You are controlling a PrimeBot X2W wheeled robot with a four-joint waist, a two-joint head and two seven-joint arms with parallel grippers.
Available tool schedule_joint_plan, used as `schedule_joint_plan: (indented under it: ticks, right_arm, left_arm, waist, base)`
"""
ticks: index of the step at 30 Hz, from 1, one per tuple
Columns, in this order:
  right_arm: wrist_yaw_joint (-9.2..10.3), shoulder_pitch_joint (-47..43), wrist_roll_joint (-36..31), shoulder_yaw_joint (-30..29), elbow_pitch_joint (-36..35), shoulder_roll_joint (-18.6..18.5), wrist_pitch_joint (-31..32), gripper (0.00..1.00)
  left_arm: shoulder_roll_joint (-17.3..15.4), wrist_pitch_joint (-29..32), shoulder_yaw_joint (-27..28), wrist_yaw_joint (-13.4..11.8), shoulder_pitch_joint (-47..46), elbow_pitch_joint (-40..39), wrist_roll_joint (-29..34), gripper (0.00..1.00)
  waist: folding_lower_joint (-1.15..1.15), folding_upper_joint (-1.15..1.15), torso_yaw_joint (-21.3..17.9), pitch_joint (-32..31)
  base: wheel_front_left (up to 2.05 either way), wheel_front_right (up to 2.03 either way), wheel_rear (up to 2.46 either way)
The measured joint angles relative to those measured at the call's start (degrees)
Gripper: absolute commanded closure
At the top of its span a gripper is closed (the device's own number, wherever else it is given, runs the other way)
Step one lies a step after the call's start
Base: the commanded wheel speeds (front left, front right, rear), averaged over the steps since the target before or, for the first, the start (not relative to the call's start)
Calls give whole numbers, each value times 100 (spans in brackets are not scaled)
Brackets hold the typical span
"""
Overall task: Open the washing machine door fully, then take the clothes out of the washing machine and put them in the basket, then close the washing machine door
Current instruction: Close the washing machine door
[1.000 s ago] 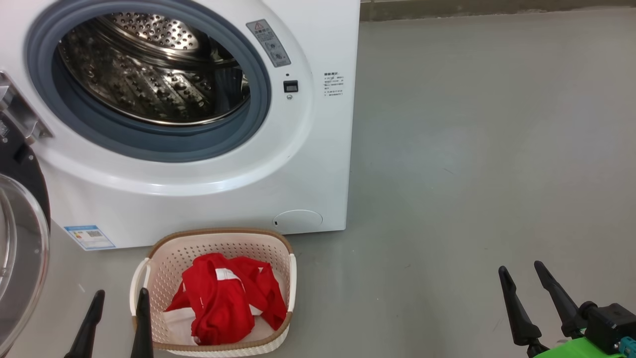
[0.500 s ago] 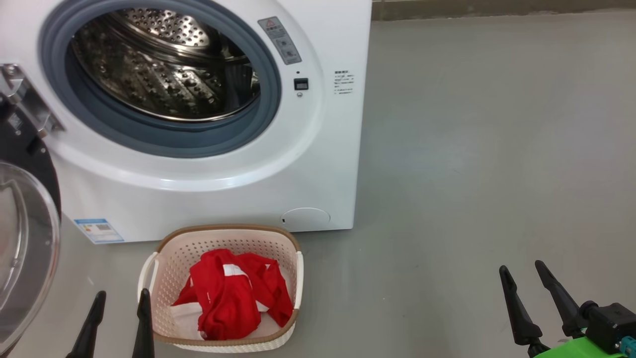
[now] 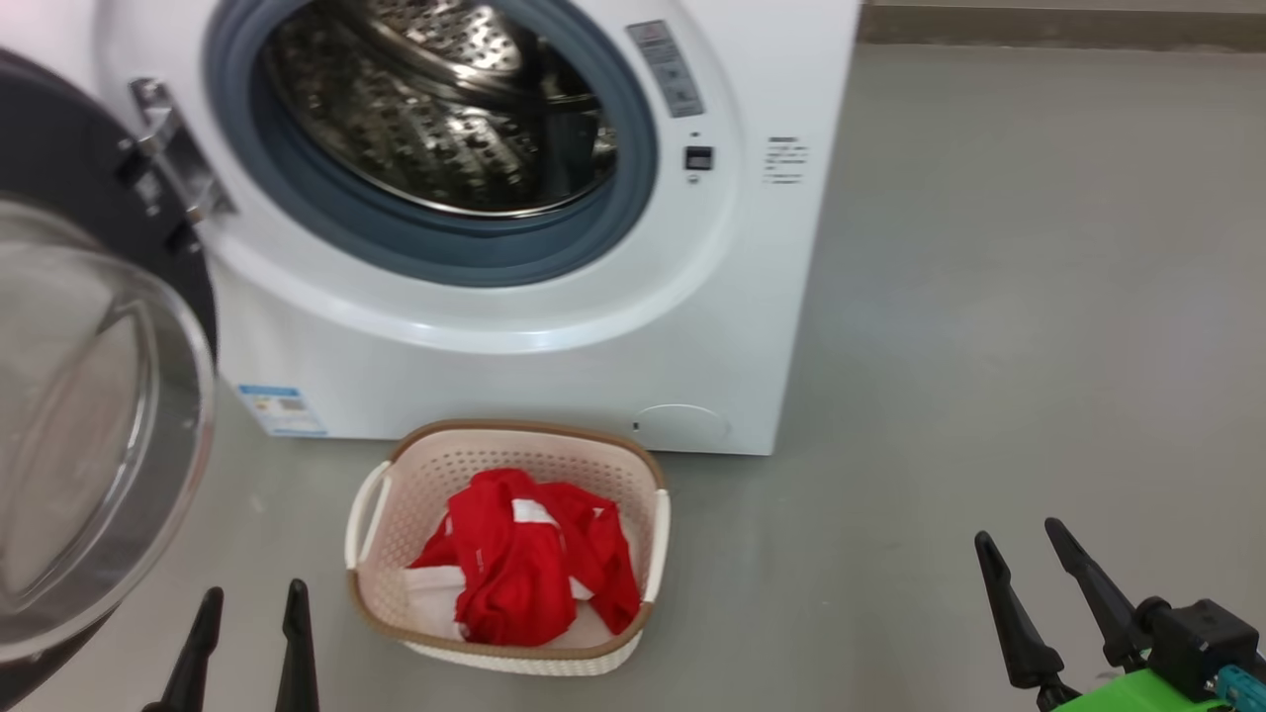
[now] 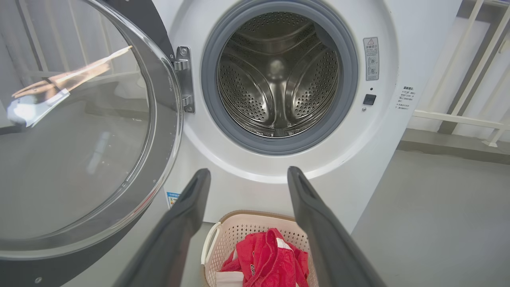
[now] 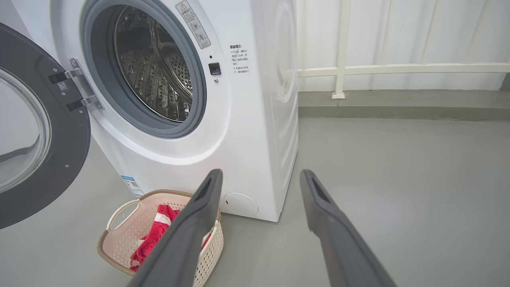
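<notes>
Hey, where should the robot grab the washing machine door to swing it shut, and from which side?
Take the washing machine door by its black rim, at the edge away from the hinge, probably with the left gripper coming from the robot's left. The door stands wide open; the bulging glass bowl offers no hold.
</notes>
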State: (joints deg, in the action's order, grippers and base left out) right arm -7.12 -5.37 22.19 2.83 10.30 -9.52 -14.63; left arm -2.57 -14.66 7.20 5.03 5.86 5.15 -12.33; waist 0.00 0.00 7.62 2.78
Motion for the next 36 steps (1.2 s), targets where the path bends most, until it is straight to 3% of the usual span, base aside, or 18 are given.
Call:
schedule_joint_plan:
  ticks: [28, 36]
  right_arm:
    - [0, 595, 155, 944, 226, -253, 0, 0]
    - [0, 1041, 254, 1402, 367, -302, 0, 0]
  left_arm:
    - [1, 0, -299, -308, 163, 75, -563, 0]
    - [1, 0, -221, -511, 280, -154, -705, 0]
  waist:
    - [0, 0, 2001, 124]
    - [0, 0, 2293, 162]
  base:
    - [0, 0, 0]
    - [0, 0, 0]
